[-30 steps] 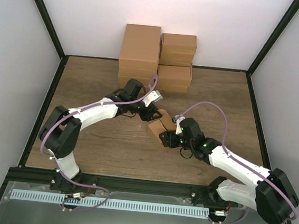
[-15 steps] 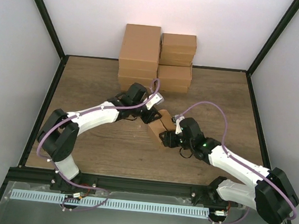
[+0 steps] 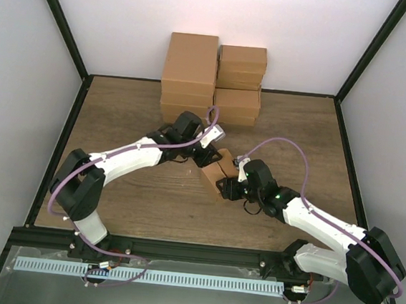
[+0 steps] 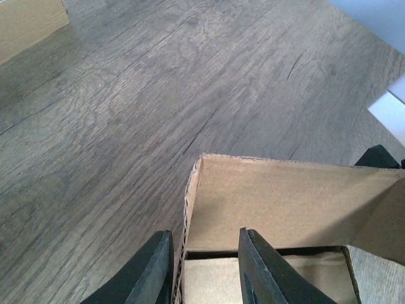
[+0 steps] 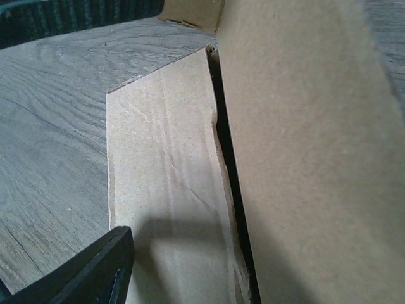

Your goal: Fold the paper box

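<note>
Left pincer (image 4: 203,235): fingers apart, straddling the corrugated left wall of the paper box (image 4: 285,196). One finger sits outside the wall and the other inside. There is a visible gap on the inner side, so no clamp is seen.

Right pincer (image 3: 222,188): at the near end of the box in the top view. In its wrist view only one black finger (image 5: 95,269) shows, at lower left, just beside a cardboard panel. The other finger is hidden behind cardboard, so I cannot tell if it is clamped or loose.

Paper box (image 3: 214,169): centre of the counter (image 3: 134,117), between the two pincers. It is tan and still open. In the left wrist view a broad flap stands up across the frame, with the open cavity below it at the bottom edge. In the top view the long axis looks diagonal, upper left to lower right, though the arms cover much of it. In the right wrist view the box (image 5: 171,177) fills the frame: a flat panel at centre, and a second panel overlapping it on the right with a dark slit between them.

Around:
- A stack of brown cartons (image 3: 189,72) stands at upper centre against the back wall, with a second, shorter stack (image 3: 240,84) touching it on the right. Both are well apart from the box.
- A carton corner (image 4: 28,22) shows at the upper left of the left wrist view.
- A purple cable (image 3: 290,142) loops above the right arm.
- Both arms crowd over the box and block a clean top view of it.
</note>
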`<action>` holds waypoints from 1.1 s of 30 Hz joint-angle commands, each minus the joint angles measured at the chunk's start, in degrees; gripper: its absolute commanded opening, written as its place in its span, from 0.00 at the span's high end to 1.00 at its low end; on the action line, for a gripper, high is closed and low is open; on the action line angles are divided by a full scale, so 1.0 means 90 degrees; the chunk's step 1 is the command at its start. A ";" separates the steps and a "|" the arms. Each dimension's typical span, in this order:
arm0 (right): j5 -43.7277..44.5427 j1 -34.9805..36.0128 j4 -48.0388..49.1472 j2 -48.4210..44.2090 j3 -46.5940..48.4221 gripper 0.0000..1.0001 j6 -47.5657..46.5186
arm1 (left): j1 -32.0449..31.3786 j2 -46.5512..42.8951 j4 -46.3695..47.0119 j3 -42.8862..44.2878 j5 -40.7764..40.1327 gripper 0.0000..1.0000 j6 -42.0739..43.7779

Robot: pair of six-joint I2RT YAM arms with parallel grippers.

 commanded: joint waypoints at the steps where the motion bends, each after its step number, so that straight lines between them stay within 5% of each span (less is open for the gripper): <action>1: 0.0043 -0.0053 -0.0119 0.0061 0.0222 0.36 -0.0019 | -0.0076 0.0168 -0.0186 0.0318 -0.0036 0.70 0.0137; 13: 0.0255 -0.0063 -0.0209 0.0050 0.0248 0.39 -0.0045 | -0.0208 -0.0112 -0.0199 0.0083 -0.0767 0.96 -0.0111; 33: -0.0135 -0.0374 -0.0111 0.0193 0.0262 0.41 -0.0060 | -0.0642 -0.1333 0.2174 -0.2334 -0.1897 0.96 -0.1356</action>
